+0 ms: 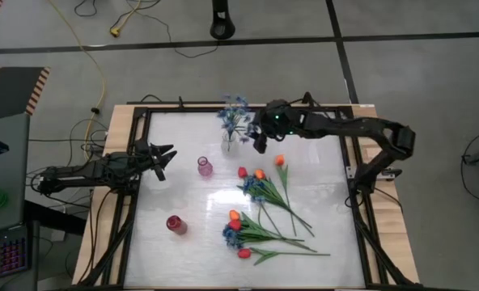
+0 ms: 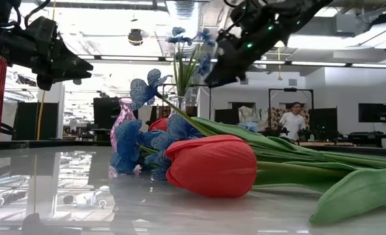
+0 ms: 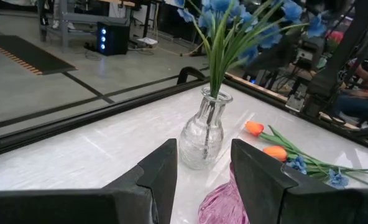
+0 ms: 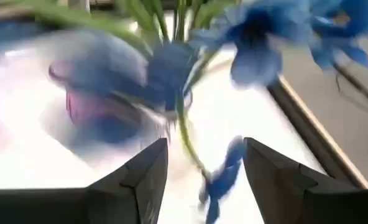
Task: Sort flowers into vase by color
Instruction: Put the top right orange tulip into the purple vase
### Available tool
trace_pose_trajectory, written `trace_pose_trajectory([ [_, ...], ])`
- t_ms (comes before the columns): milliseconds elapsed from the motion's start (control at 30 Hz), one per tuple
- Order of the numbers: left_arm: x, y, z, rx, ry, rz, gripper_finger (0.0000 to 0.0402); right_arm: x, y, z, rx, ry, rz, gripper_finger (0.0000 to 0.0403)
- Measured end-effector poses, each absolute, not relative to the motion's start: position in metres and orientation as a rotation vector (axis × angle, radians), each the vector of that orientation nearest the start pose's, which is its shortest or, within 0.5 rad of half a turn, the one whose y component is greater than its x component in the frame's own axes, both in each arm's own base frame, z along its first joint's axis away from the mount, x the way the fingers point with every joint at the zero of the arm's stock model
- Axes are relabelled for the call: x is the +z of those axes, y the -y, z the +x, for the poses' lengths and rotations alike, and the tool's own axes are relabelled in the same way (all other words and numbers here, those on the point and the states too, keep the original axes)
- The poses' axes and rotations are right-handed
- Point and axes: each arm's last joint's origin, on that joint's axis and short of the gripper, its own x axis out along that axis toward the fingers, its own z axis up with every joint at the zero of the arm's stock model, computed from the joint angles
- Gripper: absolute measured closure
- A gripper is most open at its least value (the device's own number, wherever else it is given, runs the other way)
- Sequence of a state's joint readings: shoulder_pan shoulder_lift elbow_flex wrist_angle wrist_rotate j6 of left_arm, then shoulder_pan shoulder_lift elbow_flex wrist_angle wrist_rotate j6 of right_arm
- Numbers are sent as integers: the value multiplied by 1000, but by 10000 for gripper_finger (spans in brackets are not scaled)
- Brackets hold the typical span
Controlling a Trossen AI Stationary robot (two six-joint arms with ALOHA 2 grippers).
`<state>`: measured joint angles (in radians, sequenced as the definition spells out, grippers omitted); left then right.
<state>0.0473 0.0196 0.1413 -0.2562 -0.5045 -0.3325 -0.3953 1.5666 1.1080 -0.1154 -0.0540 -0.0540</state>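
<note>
Red tulip lies nearest our low lens. Right gripper half open, empty, beside clear vase (blue sprigs inside). Left gripper parted, empty, table's left edge.

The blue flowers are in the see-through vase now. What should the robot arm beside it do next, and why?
Probably lift the right tool up and away from the clear vase. Its fingers stand open with nothing between them, and the blue sprigs stand in the vase. Then it could reach toward the flowers lying on the table, where red, orange and blue ones wait unsorted.
</note>
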Motion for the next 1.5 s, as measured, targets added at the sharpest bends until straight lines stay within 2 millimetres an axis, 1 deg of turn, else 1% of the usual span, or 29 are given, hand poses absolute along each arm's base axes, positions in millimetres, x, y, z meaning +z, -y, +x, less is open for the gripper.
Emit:
trace_pose_trajectory([
  [200,186,-18,83,567,-40,-293,263,270,123,291,-323,-729,123,170],
  [333,186,-18,83,567,-40,-293,263,273,114,274,-357,-826,253,170],
  [500,186,-18,83,567,-40,-293,263,264,98,262,-408,-985,427,171],
  [600,186,-18,83,567,-40,-293,263,256,87,262,-454,-1066,529,171],
  [767,186,-18,83,567,-39,-293,263,236,71,269,-604,-1184,595,171],
  [867,185,-18,83,566,-40,-293,263,224,62,275,-650,-1234,640,171],
  [1067,185,-18,83,565,-40,-293,263,199,47,288,-659,-1333,628,171],
  [1200,185,-18,83,565,-40,-293,263,182,41,295,-656,-1388,605,171],
  [1333,185,-18,83,565,-40,-293,263,166,39,299,-667,-1445,593,171],
  [1500,185,-18,83,565,-40,-293,263,152,40,302,-678,-1498,589,171],
])
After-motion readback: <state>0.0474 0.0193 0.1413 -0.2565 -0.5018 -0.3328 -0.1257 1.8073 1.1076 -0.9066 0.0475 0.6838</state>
